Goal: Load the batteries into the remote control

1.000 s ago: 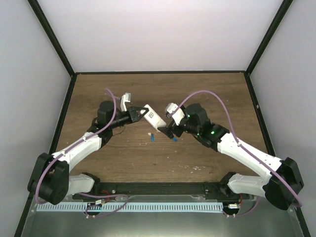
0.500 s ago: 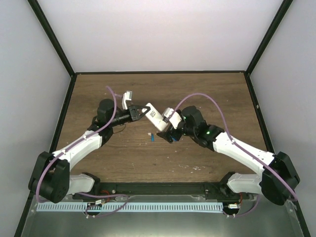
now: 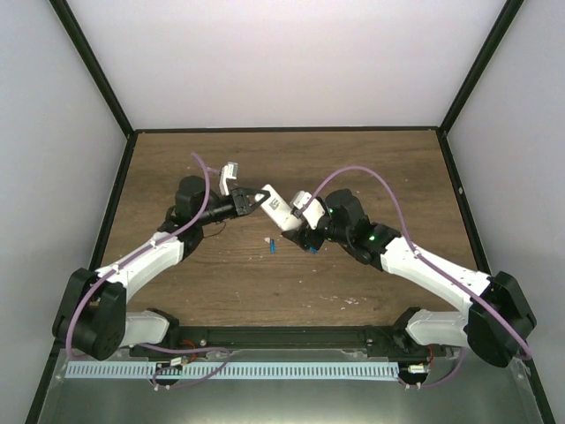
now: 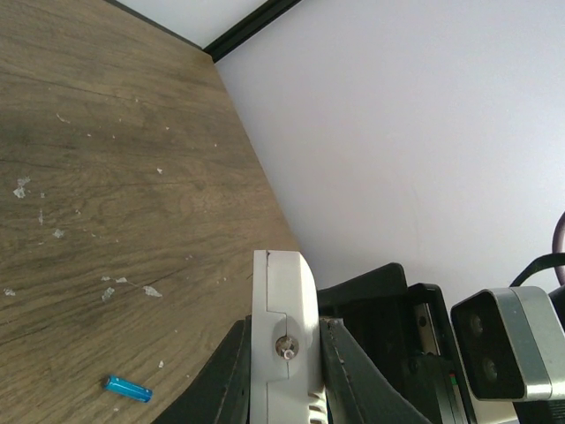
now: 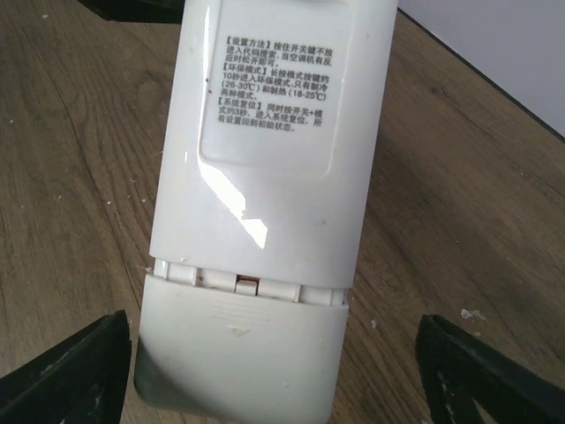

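1. Right hand point(image 5: 275, 353): spread wide. Its two dark fingers point(image 5: 75, 375) sit either side of the near end of the flat white rectangular plastic remote control point(image 3: 276, 210), with a gap on both sides and no contact visible.
2. Left hand point(image 3: 251, 202): pressed onto the remote control's far end, pinching it across its flat faces. The left wrist view shows it edge-on between the fingers, apparently held up off the brown wood-grain desk point(image 3: 177, 159).
3. Key relation: the remote control's long axis runs straight from one hand to the other. In the right wrist view it points directly away from the right hand, back face up, printed label at the far end.
4. The plain white battery cover point(image 5: 237, 375) is the end nearest the right hand, centred between its fingers. It is still on; a thin gap shows at its seam, so it may be slightly slid.
5. One small bright blue cylindrical battery point(image 3: 274, 246) lies on the desk just below the remote control, between the two arms. Second one: on the desk by the right hand's fingertips, to the right of the first.
6. Judgement: the right hand is the nearer one to the cover and is lined up to close across it. The cover probably has to slide off along that long axis, toward the right hand, before any battery goes in.
7. Risk: the left hand's pinch on the flat faces could slip if the pull is off-axis.
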Motion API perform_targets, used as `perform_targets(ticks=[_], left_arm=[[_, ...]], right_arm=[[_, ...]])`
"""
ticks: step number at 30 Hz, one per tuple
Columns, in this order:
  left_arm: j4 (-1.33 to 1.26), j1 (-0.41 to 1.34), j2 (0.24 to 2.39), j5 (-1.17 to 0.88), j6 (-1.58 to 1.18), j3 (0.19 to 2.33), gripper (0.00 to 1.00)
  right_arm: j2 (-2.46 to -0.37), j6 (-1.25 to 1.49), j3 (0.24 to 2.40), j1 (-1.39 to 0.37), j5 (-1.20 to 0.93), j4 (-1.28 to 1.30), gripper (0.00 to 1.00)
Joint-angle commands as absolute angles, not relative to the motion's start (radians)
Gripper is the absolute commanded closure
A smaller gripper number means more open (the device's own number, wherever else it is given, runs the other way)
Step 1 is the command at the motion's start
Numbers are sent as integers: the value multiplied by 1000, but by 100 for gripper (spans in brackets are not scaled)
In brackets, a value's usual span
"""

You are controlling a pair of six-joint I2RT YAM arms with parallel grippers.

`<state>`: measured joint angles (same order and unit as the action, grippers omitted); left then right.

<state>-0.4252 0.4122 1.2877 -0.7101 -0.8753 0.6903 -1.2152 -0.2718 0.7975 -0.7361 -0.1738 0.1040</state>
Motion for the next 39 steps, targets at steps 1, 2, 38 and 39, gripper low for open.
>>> perform_targets(ticks=[1, 2, 38, 39], left_arm=[[-469, 414, 1295, -726, -876, 727, 85], [-470, 414, 1295, -726, -876, 728, 85], [-362, 412, 1276, -567, -823, 762, 88], [-357, 410, 1272, -556, -815, 768, 88]], right_arm=[[-1215, -270, 810, -733, -184, 93, 23], [-1216, -269, 812, -733, -189, 95, 25], [-1299, -258, 866, -733, -256, 230, 66], [-1305, -258, 868, -733, -257, 239, 66]])
